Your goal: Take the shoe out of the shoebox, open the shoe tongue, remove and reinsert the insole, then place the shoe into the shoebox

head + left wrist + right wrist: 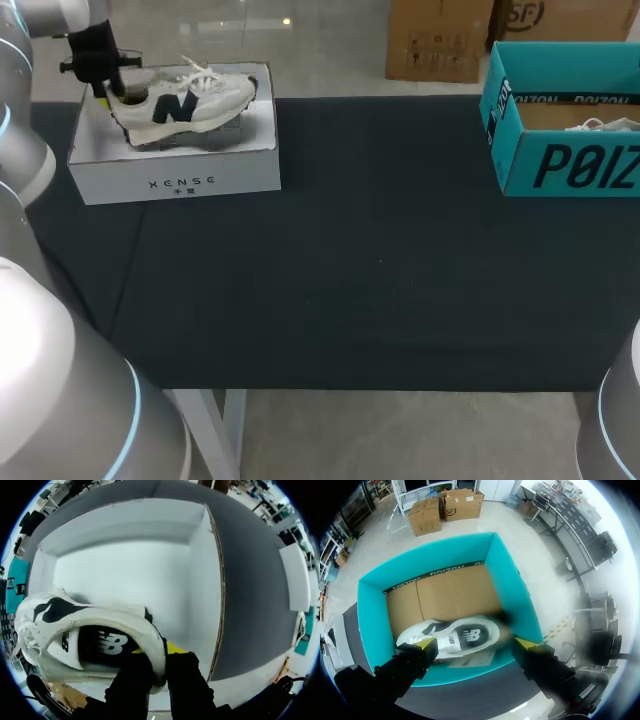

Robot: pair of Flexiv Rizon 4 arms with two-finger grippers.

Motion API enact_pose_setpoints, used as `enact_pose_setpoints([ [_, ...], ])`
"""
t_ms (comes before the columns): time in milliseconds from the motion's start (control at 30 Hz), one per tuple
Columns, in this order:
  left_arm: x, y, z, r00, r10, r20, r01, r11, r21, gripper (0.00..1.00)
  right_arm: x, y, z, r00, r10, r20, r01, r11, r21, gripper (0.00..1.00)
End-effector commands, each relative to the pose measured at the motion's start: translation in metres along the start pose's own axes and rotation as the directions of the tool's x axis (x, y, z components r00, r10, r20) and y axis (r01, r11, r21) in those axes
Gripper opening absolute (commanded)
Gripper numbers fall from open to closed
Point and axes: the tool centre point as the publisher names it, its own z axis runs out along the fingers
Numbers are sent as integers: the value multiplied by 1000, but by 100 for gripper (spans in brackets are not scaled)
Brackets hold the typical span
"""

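So, the left gripper (118, 95) (156, 652) is clamped on the heel of a white sneaker with a navy logo on its side (190, 100) (115, 617). One yellow-tipped finger is tucked inside the heel collar and the other presses on the outside of the heel, so it's properly pinched from both sides. The sneaker sits over the open white cardboard shoebox (175, 180) (130, 575) at the far left of the dark cloth-covered table (380, 270) (250, 580). Its toe points toward the middle of the table and its laces are loose on top. From the left wrist view you look straight down into the shoe opening, with the box's bare white floor ahead of the fingers. I honestly can't tell whether the sole is touching the box floor or hanging just above it.

Over at the far right there's a teal cardboard shoebox (560, 165) (372, 620), well apart from the white one. A second white sneaker (605, 125) (455, 637) stands upright on the brown floor inside. The right gripper (475, 645) hangs above that box with its fingers spread wide, touching nothing, and that sneaker shows in the gap between the two yellow tips.
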Motion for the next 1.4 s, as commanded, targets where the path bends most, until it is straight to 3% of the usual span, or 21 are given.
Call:
enact_pose_setpoints([
  [33,-3,-5,-19,1000,2,-6,-2,1000,-7,0,0,0,0,1000,1,0,-1,1000,0,100],
  [233,-9,-14,-48,999,17,-32,-18,999,-33,0,0,0,0,1000,1,0,-1,1000,0,100],
  [433,-25,-28,-90,996,47,-76,-53,996,-74,0,0,0,0,1000,1,0,-1,1000,0,100],
  [600,-56,-53,-124,991,108,-84,-116,988,-99,0,0,0,0,1000,1,0,-1,1000,0,100],
  [800,-108,-94,-154,975,195,-107,-209,969,-135,0,0,0,0,1000,1,0,-1,1000,0,100],
  [1033,-164,-146,-162,958,252,-137,-273,947,-170,0,0,0,0,1000,1,0,-1,1000,0,100],
  [1267,-214,-206,-149,934,318,-165,-344,924,-166,0,0,0,0,1000,1,0,-1,1000,0,100],
  [1400,-233,-239,-141,937,317,-144,-339,926,-166,0,0,0,0,1000,1,0,-1,1000,0,100],
])
